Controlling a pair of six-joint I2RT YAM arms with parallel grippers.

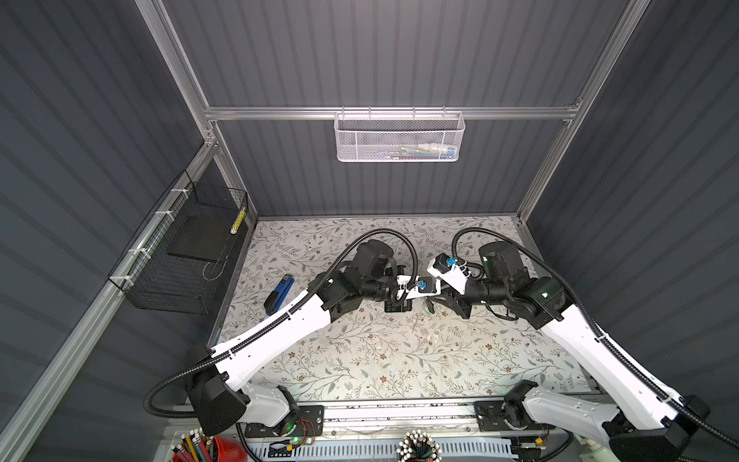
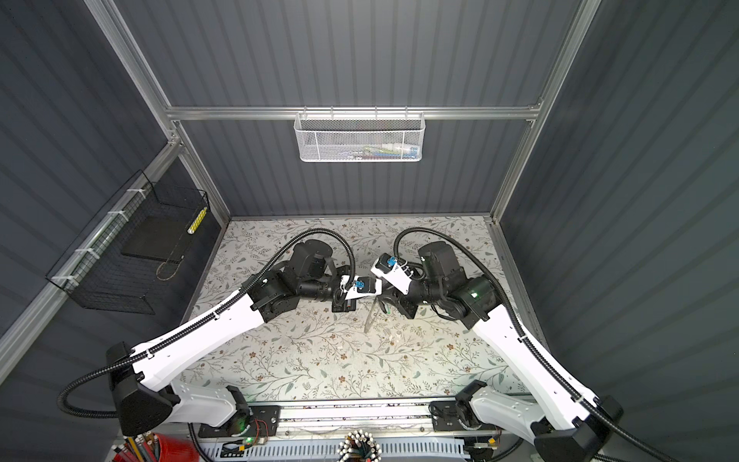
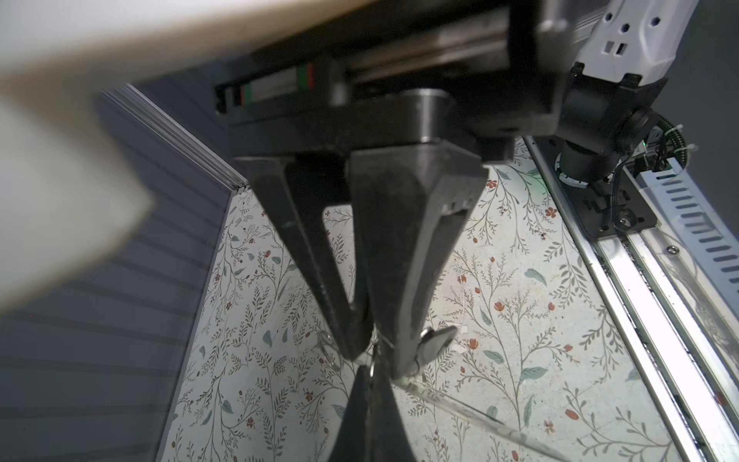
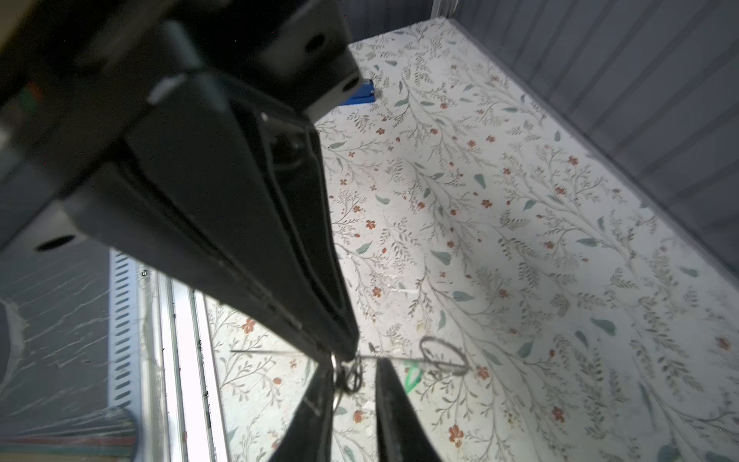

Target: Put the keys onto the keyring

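Both grippers meet above the middle of the floral table (image 1: 360,360). The keyring (image 2: 370,316) hangs edge-on as a thin grey line below them, also showing as a pale streak (image 3: 460,406). My left gripper (image 3: 370,370) is shut on the keyring's rim. My right gripper (image 4: 354,368) faces it tip to tip with its fingers apart, a small dark wire loop between them. The key with the black oval head (image 3: 438,340) hangs beside the right gripper's fingertip. The green tag (image 4: 412,378) and a small wire loop (image 4: 444,356) show just beyond the keyring (image 4: 264,352).
A blue stapler (image 1: 278,295) lies on the table's left side, by the left arm. A black wire basket (image 1: 180,256) hangs on the left wall and a white mesh basket (image 1: 400,138) on the back rail. Pencil cups (image 1: 200,446) stand past the front rail.
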